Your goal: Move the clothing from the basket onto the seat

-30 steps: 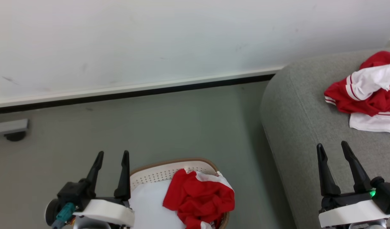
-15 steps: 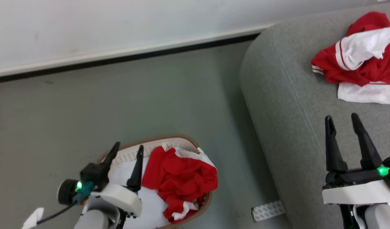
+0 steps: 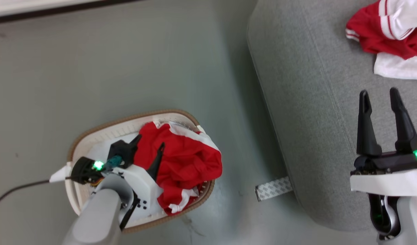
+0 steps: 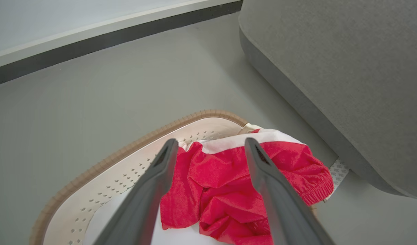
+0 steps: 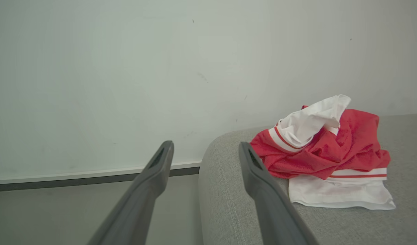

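Note:
A crumpled red garment [image 3: 186, 165] with white trim fills the right half of the white basket [image 3: 127, 118], which stands on the floor left of the grey sofa [image 3: 307, 102]. My left gripper [image 3: 150, 141] hangs open just over the garment's left part. In the left wrist view its fingers [image 4: 263, 177] straddle the red cloth [image 4: 225, 177] inside the brown-rimmed basket [image 4: 127, 149], with nothing gripped. Another red and white garment [image 3: 382, 37] lies on the sofa. My right gripper [image 3: 379, 91] stands open above the sofa, nearer than that garment [image 5: 331, 149].
A pale pad [image 3: 99, 149] lines the basket's left side. A patterned white strip [image 3: 273, 188] lies on the floor at the sofa's base. Grey floor [image 3: 144, 68] runs to a dark baseboard [image 3: 42, 15]. A cable [image 3: 18, 190] trails from my left wrist.
The head camera has tipped downward. My left gripper has come from beside the basket's left edge to over the red garment in it, still open. The right gripper stays open above the sofa.

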Motion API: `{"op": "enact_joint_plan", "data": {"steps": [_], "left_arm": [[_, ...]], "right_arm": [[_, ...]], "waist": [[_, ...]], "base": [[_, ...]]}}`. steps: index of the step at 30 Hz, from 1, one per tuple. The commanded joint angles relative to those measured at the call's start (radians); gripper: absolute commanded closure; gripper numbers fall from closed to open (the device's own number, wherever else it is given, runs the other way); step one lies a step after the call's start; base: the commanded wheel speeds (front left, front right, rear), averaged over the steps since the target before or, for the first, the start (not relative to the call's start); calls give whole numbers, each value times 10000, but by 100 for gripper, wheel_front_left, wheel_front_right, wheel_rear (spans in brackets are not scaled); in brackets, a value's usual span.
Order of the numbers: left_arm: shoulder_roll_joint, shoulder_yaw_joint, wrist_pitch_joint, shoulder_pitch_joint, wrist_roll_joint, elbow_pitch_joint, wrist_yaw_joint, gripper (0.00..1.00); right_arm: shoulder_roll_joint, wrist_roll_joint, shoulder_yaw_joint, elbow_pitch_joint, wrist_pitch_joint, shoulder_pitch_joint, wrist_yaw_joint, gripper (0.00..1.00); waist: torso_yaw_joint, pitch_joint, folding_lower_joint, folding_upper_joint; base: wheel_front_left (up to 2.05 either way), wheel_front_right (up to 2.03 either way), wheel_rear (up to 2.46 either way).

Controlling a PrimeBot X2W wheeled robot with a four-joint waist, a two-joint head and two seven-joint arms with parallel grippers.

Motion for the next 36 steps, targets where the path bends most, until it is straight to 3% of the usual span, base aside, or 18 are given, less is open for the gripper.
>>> {"op": "enact_joint_plan", "data": {"steps": [1,10,23,34,35,36], "left_arm": [[140,-118,51,-266,185,216,-34,0],[604,-1380,921,-1982,-493,2403,-16,0],[1539,-2031,1980,-3672,-879,4469,-18,0],[1357,-2993,3419,-3986,-1062,5157,-30,0],[1349,-3053,3468,-4005,-1124,5164,-30,22],[1339,-3110,3470,-4012,-1196,5170,-30,57]], "right_arm": [[34,-54,-24,-95,3,-233,-22,0],[217,218,-76,-513,3,-1071,-22,0],[284,1094,367,-1457,3,-1687,-22,0],[282,1285,177,-1978,3,-1233,-22,0],[282,1318,165,-1970,3,-1206,-22,0],[282,1332,161,-1956,3,-1185,-22,0]], "waist": [[-198,528,-2,-1],[-756,1943,-2,-1],[-1712,3612,-2,-1],[-1681,3960,-2,-1],[-1688,3952,-2,-1],[-1694,3941,-2,-1]], "base": [[0,0,0],[0,0,0],[0,0,0],[0,0,0],[0,0,0],[0,0,0]]}}
